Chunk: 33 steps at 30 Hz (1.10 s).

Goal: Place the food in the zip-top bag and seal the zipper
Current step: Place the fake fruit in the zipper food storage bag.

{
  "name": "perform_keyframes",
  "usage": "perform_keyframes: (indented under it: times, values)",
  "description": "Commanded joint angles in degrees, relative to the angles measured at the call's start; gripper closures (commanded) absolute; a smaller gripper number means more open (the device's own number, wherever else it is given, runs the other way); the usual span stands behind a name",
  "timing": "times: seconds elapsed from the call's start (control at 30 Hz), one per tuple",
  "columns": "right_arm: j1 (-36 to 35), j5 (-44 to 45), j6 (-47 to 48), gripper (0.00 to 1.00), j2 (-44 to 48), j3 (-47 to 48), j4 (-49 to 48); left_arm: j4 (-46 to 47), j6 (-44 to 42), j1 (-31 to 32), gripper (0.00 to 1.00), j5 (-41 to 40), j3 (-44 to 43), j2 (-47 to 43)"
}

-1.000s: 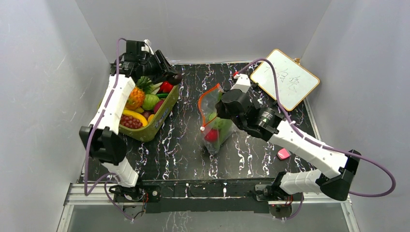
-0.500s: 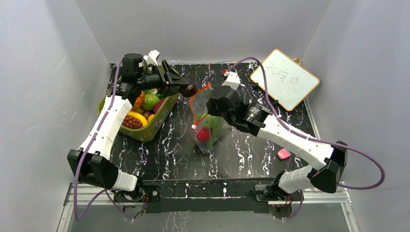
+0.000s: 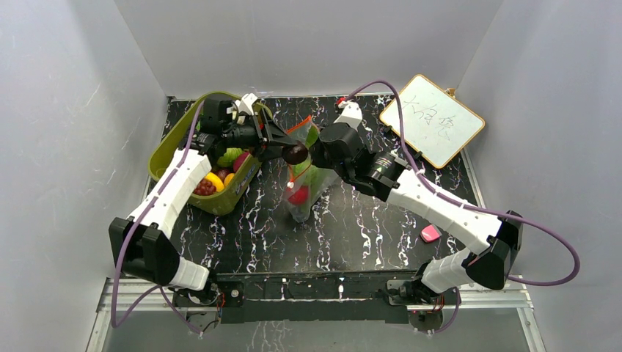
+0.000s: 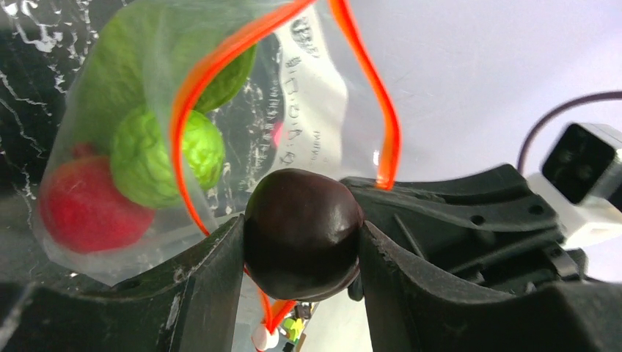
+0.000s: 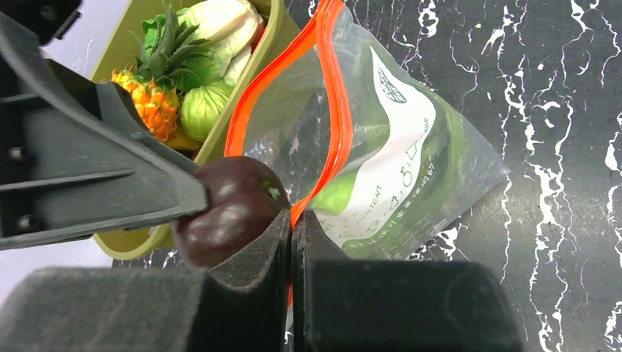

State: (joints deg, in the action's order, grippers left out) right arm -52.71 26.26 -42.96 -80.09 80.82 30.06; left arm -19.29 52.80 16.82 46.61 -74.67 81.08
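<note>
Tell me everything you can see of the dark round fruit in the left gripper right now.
The dark maroon round plastic fruit looks smooth and glossy, with soft highlights on its skin. It is clamped between both fingers of the left gripper and held off the table at the open mouth of the clear zip-top bag. It sits beside the bag's red-orange zipper strip and is not yet inside.

One zip-top bag [image 3: 306, 183], inside it one red fruit [image 4: 77, 202], one cabbage [image 4: 165, 158], one leaf [image 4: 125, 81]; beside it one dark purple fruit [image 3: 295, 153], one tub [image 3: 163, 150].
</note>
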Motion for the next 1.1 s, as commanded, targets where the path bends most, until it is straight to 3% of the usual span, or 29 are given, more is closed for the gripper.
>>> perform_keyframes:
  times: [0.0, 0.13, 0.37, 0.53, 0.73, 1.07]
  values:
    - [-0.4, -1.9, 0.1, 1.00, 2.1, 2.2, -7.4, -7.8, -4.6, 1.8, 0.82, -3.9, -4.5, 1.8]
    - [-0.3, -2.6, 0.2, 1.00, 2.2, 2.1, -7.5, -10.3, -6.0, 2.0, 0.81, -8.0, -5.6, 2.7]
    - [-0.4, -3.6, 1.4, 1.00, 2.2, 1.6, -7.3, -8.3, -3.9, 2.2, 0.41, -7.1, -8.6, 3.9]
    - [-0.3, -2.4, 1.9, 1.00, 2.0, 2.5, -3.8, -10.6, -6.0, 2.2, 0.25, -9.4, -12.2, 3.0]
    - [-0.2, -2.5, 1.2, 1.00, 4.0, 0.7, -2.9, -15.2, -9.7, 2.1, 0.22, -12.7, -17.1, 3.6]
    - [-0.2, -1.5, 3.5, 1.00, 7.7, -1.5, -2.3, -33.5, -22.8, 2.0, 0.27, -31.5, -30.1, 7.8]
